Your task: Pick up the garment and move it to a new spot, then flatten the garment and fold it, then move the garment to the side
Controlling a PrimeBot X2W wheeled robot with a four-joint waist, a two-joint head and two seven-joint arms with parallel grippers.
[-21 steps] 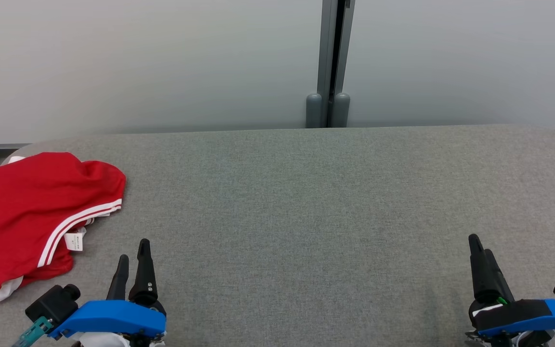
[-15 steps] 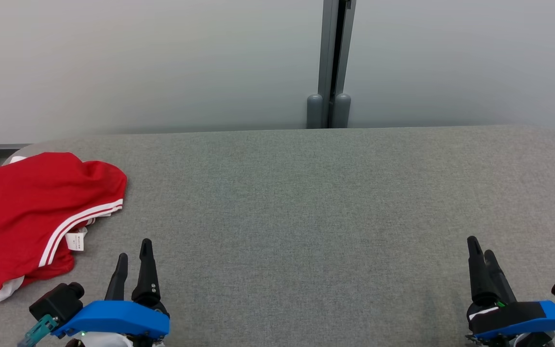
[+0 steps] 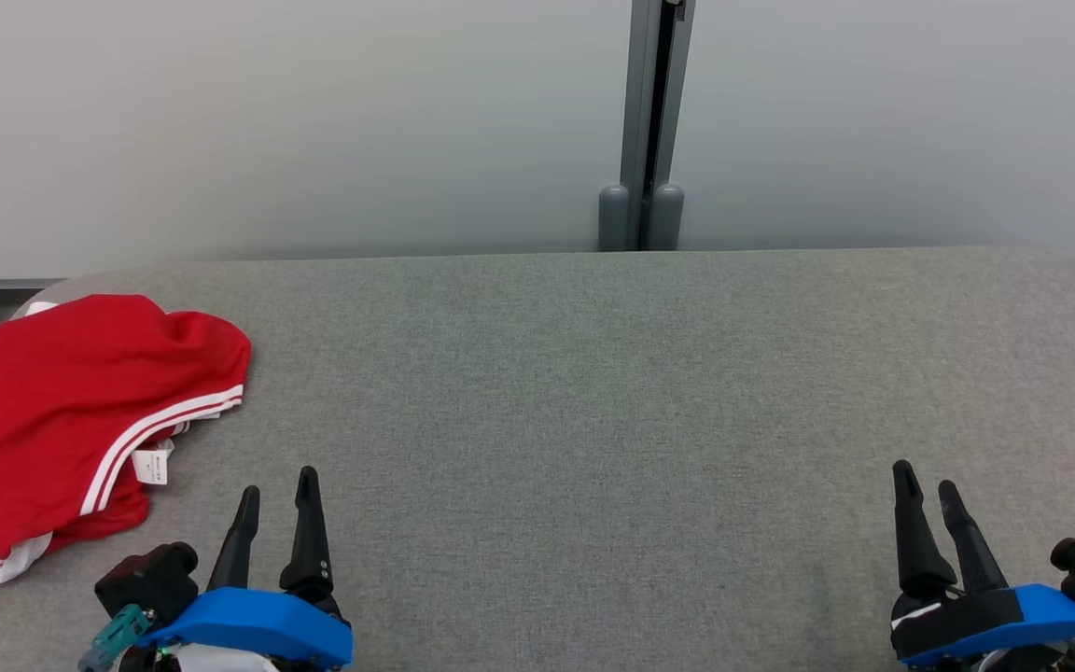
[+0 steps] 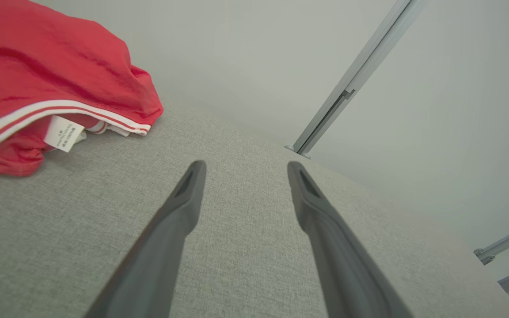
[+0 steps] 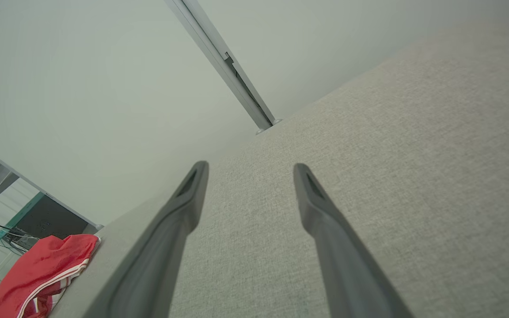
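At the far left end of the grey table (image 3: 593,373), the crumpled red white-striped garment (image 3: 62,411) lies bunched, seemingly spilling over the edge, left of my left gripper (image 3: 278,481) and well apart from my right gripper (image 3: 923,475). Pickup not yet done: I'd swing the left arm over and bite a thick fold by the striped hem, not the loose care label (image 3: 150,464), then lift clear before carrying it to the bare middle. Both arms sit low at the near edge, fingers pointing forward over the table, jaws wide and empty.
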